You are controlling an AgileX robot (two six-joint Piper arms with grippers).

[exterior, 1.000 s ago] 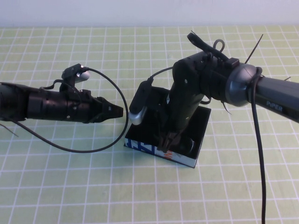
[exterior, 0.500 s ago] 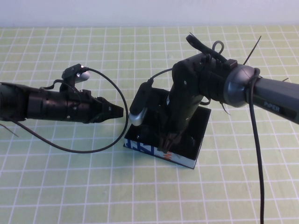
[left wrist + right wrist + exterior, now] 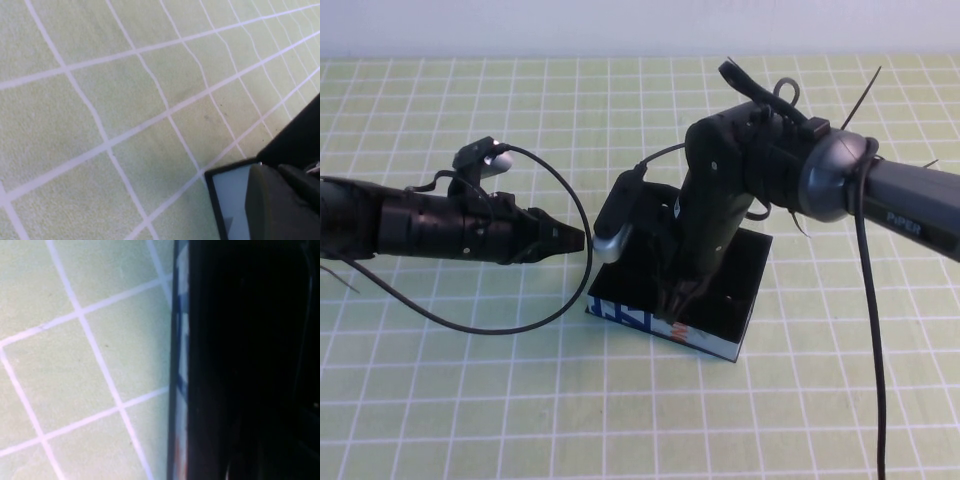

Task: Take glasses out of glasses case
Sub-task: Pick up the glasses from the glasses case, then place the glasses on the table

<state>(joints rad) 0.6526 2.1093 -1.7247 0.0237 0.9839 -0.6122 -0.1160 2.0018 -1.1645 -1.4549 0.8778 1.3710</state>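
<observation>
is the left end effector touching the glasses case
Apart. In the high view, the left end effector hangs beside the glasses case with a strip of green mat showing between its tip and the case's left edge.

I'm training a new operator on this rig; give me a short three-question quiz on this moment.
1. True or false: the left gripper is inside the case.
2. Which arm reaches down into the case? A) left B) right C) both
3. Fill in: the case's light blue printed side faces the ____ edge of the table, toward the bottom of the high view.

Key
1. False: it hovers over the table to the left of the case, apart from it.
2. B: the right gripper is down inside the case, by the printed side.
3. near
</observation>
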